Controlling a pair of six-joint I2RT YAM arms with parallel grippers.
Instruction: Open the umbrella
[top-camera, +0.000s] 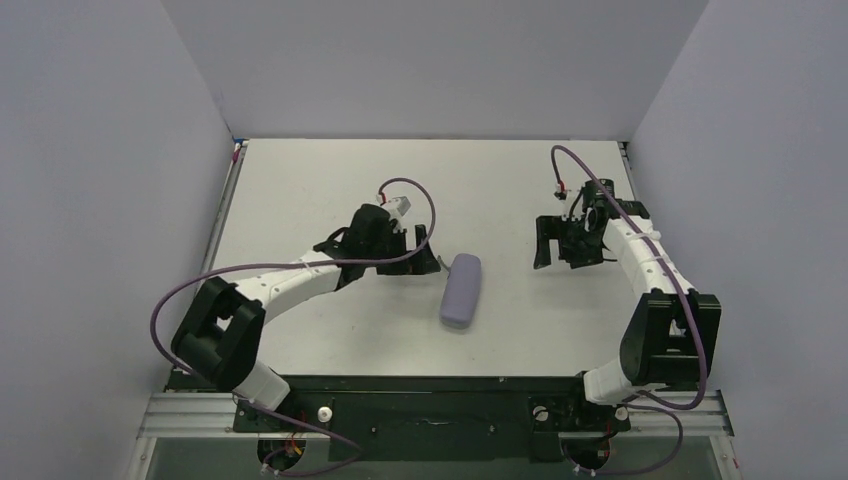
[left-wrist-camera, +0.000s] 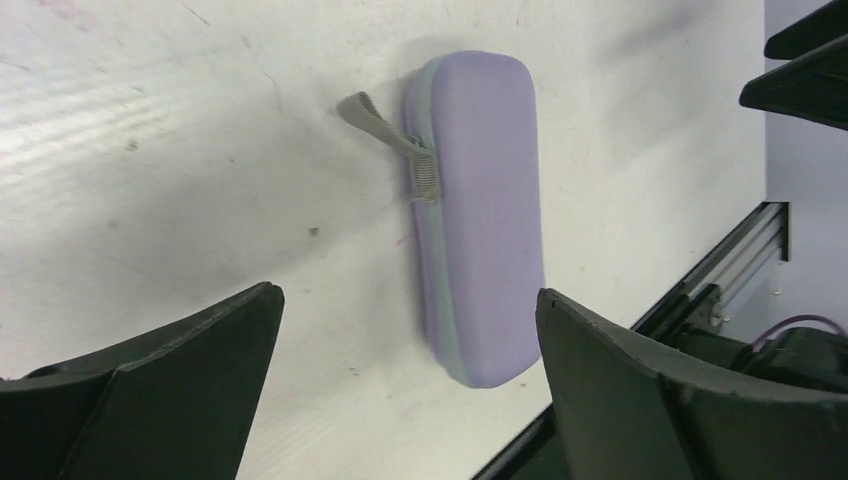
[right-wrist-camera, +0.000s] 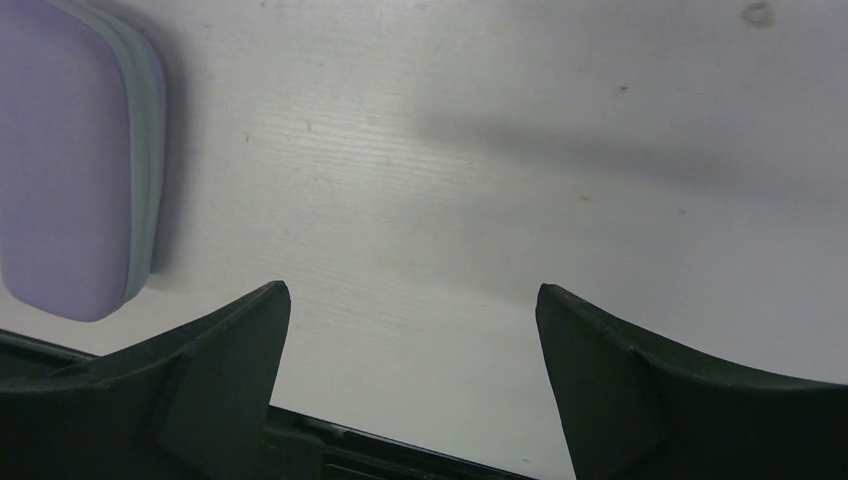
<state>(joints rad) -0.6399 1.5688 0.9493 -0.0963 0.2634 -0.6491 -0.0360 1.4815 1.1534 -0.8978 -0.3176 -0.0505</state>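
Note:
The lavender oblong case (top-camera: 461, 289) lies closed on the white table (top-camera: 300, 180), near its middle. The umbrella itself is out of view. In the left wrist view the case (left-wrist-camera: 485, 210) has a grey zip pull tab (left-wrist-camera: 375, 118) at its side. My left gripper (top-camera: 428, 250) is open just left of the case's far end, apart from it. My right gripper (top-camera: 548, 243) is open and empty, well to the right of the case. The right wrist view shows the case (right-wrist-camera: 70, 160) at its left edge, away from the fingers.
Grey walls enclose the table on three sides. A black rail (top-camera: 420, 385) runs along the near edge by the arm bases. Purple cables (top-camera: 420, 195) loop over both arms.

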